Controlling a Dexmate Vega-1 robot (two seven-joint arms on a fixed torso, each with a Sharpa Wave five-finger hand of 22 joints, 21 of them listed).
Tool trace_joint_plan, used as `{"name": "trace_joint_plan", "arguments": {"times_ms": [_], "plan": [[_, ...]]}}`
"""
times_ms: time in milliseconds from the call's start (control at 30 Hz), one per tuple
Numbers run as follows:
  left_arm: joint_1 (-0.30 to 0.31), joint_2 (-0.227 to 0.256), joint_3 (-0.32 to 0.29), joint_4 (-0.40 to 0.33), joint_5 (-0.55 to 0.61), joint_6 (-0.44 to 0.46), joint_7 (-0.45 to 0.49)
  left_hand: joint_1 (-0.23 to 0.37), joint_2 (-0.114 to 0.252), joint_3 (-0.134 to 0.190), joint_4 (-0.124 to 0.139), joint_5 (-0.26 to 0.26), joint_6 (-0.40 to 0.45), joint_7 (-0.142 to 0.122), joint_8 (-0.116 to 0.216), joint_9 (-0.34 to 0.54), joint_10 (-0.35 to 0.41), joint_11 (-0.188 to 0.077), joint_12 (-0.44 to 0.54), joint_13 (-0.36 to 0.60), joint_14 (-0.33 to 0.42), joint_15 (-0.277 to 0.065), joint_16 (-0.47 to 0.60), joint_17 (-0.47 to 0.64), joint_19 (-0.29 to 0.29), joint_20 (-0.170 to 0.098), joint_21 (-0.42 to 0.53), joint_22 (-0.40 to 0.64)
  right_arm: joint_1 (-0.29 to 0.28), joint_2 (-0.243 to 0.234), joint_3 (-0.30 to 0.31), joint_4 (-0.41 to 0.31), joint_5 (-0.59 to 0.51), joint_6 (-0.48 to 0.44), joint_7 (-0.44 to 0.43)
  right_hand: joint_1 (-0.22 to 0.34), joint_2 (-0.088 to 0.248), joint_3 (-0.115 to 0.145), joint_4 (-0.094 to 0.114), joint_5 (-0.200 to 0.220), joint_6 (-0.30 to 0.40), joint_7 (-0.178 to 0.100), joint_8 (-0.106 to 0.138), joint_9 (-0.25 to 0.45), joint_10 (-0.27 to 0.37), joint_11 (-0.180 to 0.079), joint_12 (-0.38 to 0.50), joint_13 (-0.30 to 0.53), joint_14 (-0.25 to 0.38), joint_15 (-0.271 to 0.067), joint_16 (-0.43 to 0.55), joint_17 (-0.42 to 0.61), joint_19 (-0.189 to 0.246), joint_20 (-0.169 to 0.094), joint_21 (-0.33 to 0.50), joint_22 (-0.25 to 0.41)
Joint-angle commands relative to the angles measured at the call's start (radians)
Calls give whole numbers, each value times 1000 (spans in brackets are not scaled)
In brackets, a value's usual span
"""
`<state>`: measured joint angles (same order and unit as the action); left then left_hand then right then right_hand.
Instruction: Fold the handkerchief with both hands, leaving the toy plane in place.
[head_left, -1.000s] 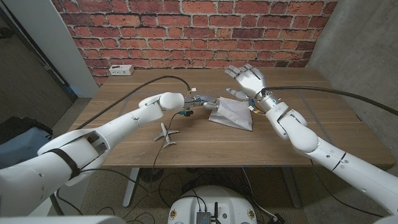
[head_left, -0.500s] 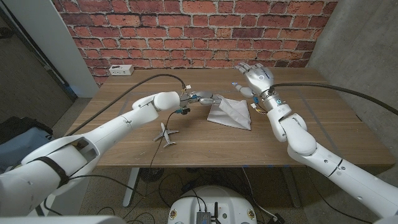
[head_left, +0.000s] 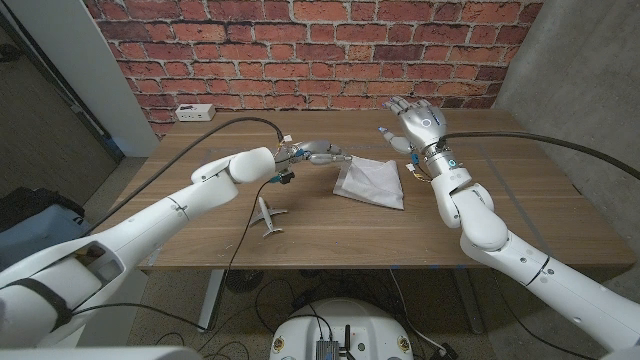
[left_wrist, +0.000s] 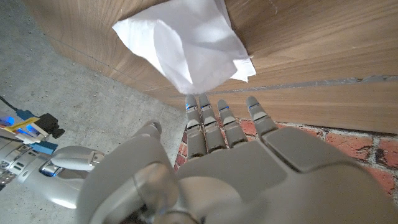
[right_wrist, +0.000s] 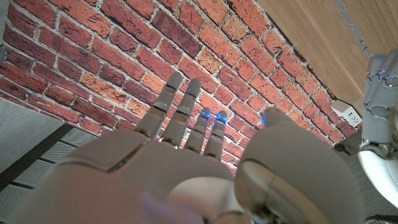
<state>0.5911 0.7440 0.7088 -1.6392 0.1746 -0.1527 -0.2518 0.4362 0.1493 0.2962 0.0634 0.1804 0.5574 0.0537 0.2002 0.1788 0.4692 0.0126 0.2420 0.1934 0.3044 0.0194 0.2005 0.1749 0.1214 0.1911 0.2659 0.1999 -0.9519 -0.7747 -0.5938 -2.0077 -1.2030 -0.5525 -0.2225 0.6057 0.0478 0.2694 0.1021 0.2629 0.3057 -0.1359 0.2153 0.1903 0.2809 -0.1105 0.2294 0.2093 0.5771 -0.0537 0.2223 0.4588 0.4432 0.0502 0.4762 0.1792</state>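
Observation:
The white handkerchief (head_left: 370, 182) lies folded and a little rumpled on the wooden table (head_left: 450, 225), right of centre; it also shows in the left wrist view (left_wrist: 186, 46). The small grey toy plane (head_left: 267, 215) rests on the table to the cloth's left, nearer the front edge. My left hand (head_left: 320, 154) hovers just off the cloth's far left corner with fingers stretched out and nothing in them (left_wrist: 236, 155). My right hand (head_left: 414, 124) is raised beyond the cloth's far right corner, fingers spread and holding nothing (right_wrist: 186, 155).
A white power strip (head_left: 194, 113) sits at the table's back left by the brick wall (head_left: 300, 50). A black cable (head_left: 230, 135) runs along my left arm, another (head_left: 540, 148) along my right. Bare wood surrounds the cloth and plane.
My left hand has drawn back off the cloth's left edge and risen slightly. My right hand has shifted to the right, away from the cloth. Handkerchief and plane stay put.

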Motion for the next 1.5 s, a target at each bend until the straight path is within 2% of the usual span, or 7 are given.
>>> {"name": "trace_joint_plan", "arguments": {"times_ms": [33, 267, 533, 900, 967, 1167, 1500], "plan": [[142, 105, -118, -171, -12, 9, 109, 10, 1, 6, -10, -1, 16, -1, 8, 4, 16, -4, 6, 3, 13, -1, 6, 2, 3, 6, 0, 0, 2, 13, -11, -2, 13, -29, -12, 8, 5, 7, -1, 4, 12, -2, 7, 3, 13, 3, 2, 0, 13, -130, 7, 3, 4, 2, -3, 5], [202, 109, -174, -179, -29, -26, 190, 11, 4, 14, -14, -1, 6, -3, 1, 5, 6, -2, -1, 4, 22, -5, 4, 2, 15, 10, 3, 1, -14, 32, -2, -13, 44, -51, -44, 3, 11, 10, 1, 4, 24, -1, 10, 3, 21, 5, 3, 0, 12, -128, 6, 2, 6, 1, -4, 5], [241, 66, -197, -126, -65, -71, 260, -7, 13, 61, -20, -3, -187, -80, -32, 5, -184, -19, -60, 7, -55, -1, -21, 8, 16, 14, -2, 4, -47, 70, 27, -26, 142, -63, -122, -1, 20, 15, 1, 3, 39, 0, 12, 2, 33, 8, 4, 0, 10, -124, 5, 2, 12, 0, -4, 5], [257, 15, -210, -64, -117, -136, 302, -26, 10, 84, -20, -3, -318, -121, -32, 4, -284, -26, -60, 6, -133, -2, -25, 7, -1, 13, -10, 6, -85, 86, 80, -62, 319, -35, -191, -5, 32, 23, -1, 1, 57, 5, 14, 2, 47, 21, 4, 0, -1, -114, 1, 0, 15, 0, -6, 5], [259, 5, -212, -53, -129, -148, 308, -29, 8, 87, -21, -3, -338, -127, -32, 3, -298, -23, -59, 6, -148, -5, -26, 7, -4, -8, -12, 6, -95, 92, 94, -72, 360, -28, -201, -3, 35, 27, -5, 1, 66, 8, 15, 1, 52, 23, 4, 0, -5, -108, -1, -2, 13, 0, -8, 5], [255, -21, -211, -18, -151, -186, 314, -35, 4, 98, -29, -3, -352, -119, -21, 3, -310, -15, -49, 4, -173, -6, -24, 3, -7, -130, -13, 6, -125, 101, 154, -100, 525, 25, -212, -1, 43, 36, -11, -3, 73, 19, 13, 1, 61, 52, 2, 0, -14, -97, -4, -4, 7, 5, -13, 5], [258, -59, -213, 24, -197, -224, 322, -38, 4, 103, -33, -3, -342, -108, -15, 2, -310, -15, -45, 3, -178, -10, -22, 2, -6, -148, -13, 6, -157, 95, 223, -110, 753, 124, -213, 8, 71, 49, -32, -17, 116, 55, 21, 1, 74, 80, -2, 0, -40, -72, 4, 12, -4, 17, -21, 6]]}}
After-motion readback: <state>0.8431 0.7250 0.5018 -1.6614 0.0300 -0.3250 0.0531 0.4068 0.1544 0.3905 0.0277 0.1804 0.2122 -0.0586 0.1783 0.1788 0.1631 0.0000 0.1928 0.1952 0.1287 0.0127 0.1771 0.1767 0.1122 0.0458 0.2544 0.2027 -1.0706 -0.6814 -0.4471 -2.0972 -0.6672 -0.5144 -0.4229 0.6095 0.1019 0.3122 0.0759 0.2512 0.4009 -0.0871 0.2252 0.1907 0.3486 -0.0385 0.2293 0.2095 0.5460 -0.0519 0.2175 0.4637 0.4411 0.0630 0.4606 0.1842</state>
